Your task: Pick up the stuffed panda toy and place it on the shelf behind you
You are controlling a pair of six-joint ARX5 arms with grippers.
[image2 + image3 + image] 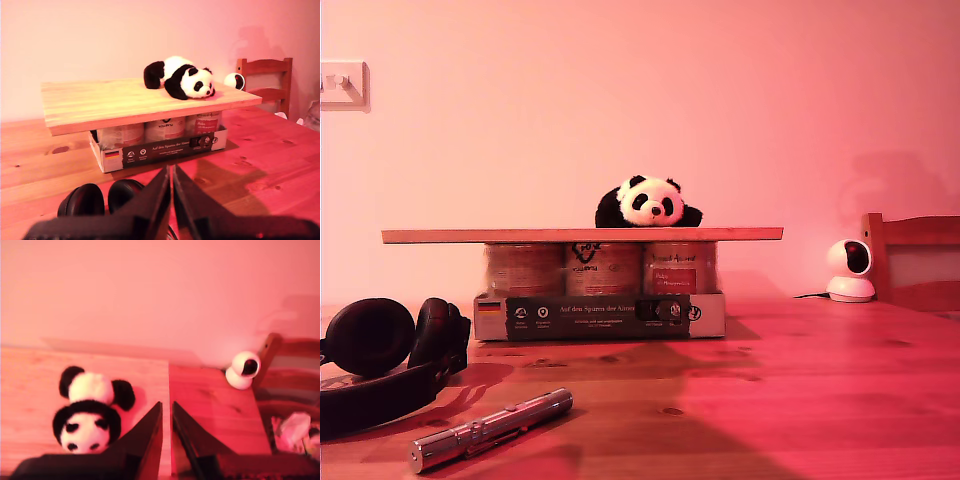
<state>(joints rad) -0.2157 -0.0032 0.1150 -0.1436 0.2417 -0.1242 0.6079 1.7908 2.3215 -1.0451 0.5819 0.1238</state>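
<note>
Stuffed panda toy [648, 203] lies on the shelf [470, 235], a long light wood plank, just right of centre in the exterior view, face toward cam. In the first wrist view the panda [182, 77] lies belly-down near the plank's [110, 102] far edge, head toward the wooden chair [267, 75].

Plank rests on jars [602, 268] standing in a black printed cardboard tray [600, 315] on the tabletop [800, 400].

My first tool [171, 200] is up over the tabletop w/ nothing in it, tips pressed nearly together, only a thin slit between; black headphones [97, 197] just beyond it. My second tool [166, 437] hovers over the plank [30, 390] close beside the panda [89, 412], not touching, empty, tips near-closed w/ a narrow gap.

Exterior view: headphones [385, 360] lower left, silver pen-like torch [490, 430] at bottom, white round camera [849, 270] at right by the chair [915, 260]. No arm visible in that view.
</note>
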